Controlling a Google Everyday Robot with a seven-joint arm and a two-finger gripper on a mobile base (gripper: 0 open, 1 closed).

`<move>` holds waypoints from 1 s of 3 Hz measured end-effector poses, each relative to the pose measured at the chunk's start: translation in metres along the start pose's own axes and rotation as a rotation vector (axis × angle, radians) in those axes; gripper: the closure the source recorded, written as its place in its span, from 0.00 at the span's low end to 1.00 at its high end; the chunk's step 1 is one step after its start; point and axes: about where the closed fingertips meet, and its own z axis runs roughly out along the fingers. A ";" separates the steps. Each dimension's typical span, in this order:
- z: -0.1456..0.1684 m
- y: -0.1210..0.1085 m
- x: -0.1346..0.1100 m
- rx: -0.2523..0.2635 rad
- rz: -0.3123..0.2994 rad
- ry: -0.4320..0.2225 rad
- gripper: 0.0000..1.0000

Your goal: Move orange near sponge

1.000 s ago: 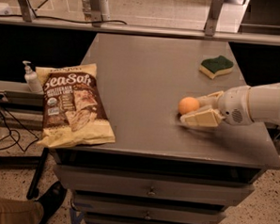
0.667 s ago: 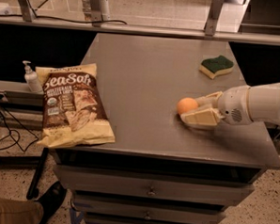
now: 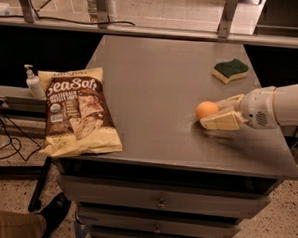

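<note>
Grey metal table point(image 3: 155, 86) is carrying everything. The gripper point(image 3: 211, 114) is reaching in from the right, its 2 fingers pinching the orange point(image 3: 206, 109) at their tips. The sponge point(image 3: 230, 70) is sitting apart, farther back by the right edge. A chip bag point(image 3: 78, 115) is lying at the left.

The orange point(image 3: 206, 110), hand point(image 3: 212, 114) around it, slightly nearer the right edge of the table point(image 3: 156, 81).

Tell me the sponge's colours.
The sponge: dark green top, pale yellow foam; camera view. The claw holds the orange, nearer the camera.
</note>
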 end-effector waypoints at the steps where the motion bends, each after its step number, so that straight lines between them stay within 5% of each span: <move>1: -0.032 -0.027 -0.007 0.052 -0.045 0.019 1.00; 3: -0.031 -0.035 -0.008 0.082 -0.056 0.019 1.00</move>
